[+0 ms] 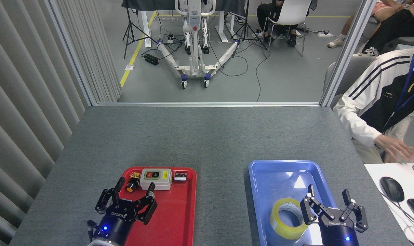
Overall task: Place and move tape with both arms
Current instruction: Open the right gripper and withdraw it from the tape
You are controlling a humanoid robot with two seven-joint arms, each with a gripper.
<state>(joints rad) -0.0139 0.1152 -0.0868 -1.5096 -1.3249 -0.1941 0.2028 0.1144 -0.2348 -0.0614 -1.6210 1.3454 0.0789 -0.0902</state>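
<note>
- Tape (289,218): flat in blue tray (271,171), near end, free.
- Right gripper (328,194): just right of tape, fingers spread wide, holding nothing.
- Left gripper (135,184): spread wide over red tray (179,212), empty, near the switch box (155,178).

Robotics lab: partitioned grey test table (207,136), wheeled robot stand (194,41), tripods, floor cables, seated staff.
</note>
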